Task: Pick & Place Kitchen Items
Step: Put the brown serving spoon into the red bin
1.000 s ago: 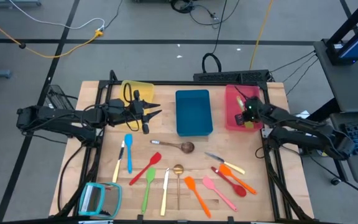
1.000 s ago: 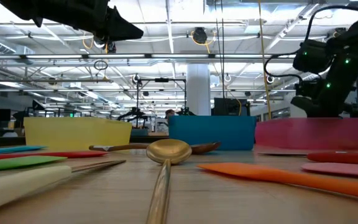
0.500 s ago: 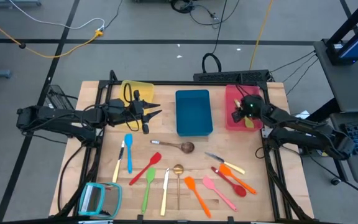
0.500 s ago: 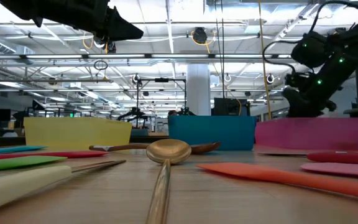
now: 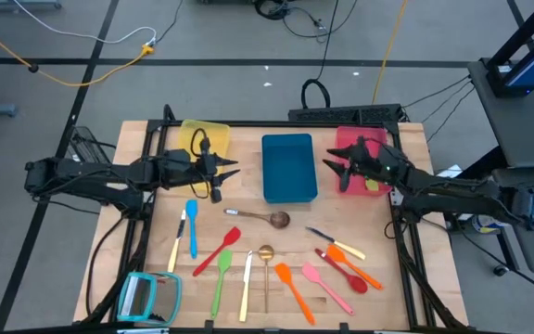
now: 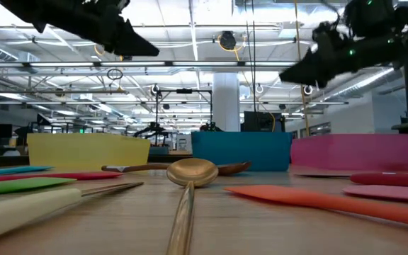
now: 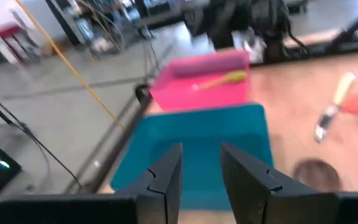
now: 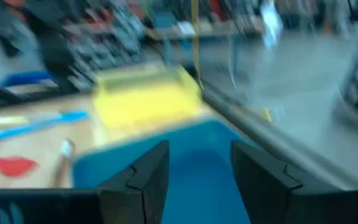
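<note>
A yellow-green utensil [image 7: 224, 79] lies in the pink tray [image 7: 197, 84], clear only in the left wrist view. The right gripper [image 5: 337, 167] hovers beside that tray, fingers [image 8: 145, 171] parted, empty. The left gripper [image 5: 228, 167], fingers [image 7: 166, 171] slightly apart and empty, hangs near the yellow tray [image 5: 213, 130]; other utensils [image 5: 276, 264] lie on the counter [image 5: 415, 278].

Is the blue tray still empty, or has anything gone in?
Empty. The high view shows only the bare floor of the blue tray; the left wrist view shows the same. The yellow-green utensil lies in the pink tray.
</note>
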Tool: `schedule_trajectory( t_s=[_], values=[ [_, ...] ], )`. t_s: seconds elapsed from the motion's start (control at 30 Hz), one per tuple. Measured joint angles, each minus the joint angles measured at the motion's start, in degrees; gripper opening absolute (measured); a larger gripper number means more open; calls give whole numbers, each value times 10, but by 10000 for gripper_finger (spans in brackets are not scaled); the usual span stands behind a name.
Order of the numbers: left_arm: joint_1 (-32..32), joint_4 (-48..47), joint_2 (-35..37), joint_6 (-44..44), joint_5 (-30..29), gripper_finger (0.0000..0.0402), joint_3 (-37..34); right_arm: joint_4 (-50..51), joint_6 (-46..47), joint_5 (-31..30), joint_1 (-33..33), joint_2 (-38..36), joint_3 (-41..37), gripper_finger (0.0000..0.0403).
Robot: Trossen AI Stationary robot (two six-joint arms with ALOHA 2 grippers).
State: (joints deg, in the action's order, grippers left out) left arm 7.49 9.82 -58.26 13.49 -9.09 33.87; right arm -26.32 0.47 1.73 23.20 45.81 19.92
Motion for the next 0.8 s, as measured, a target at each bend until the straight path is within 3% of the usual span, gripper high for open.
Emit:
schedule_trajectory(
  t_s=[0.27, 0.57, 0.8],
  values=[
    [-6, -13, -80, -52, 125, 111, 0, -148, -13, 1, -86, 20, 0, 161],
    [-35, 7, -224, -53, 132, 111, 0, -167, -20, 1, -99, 30, 0, 157],
    [-51, 14, -297, -65, 131, 147, 0, -168, 17, 77, -100, 66, 0, 176]
  ],
)
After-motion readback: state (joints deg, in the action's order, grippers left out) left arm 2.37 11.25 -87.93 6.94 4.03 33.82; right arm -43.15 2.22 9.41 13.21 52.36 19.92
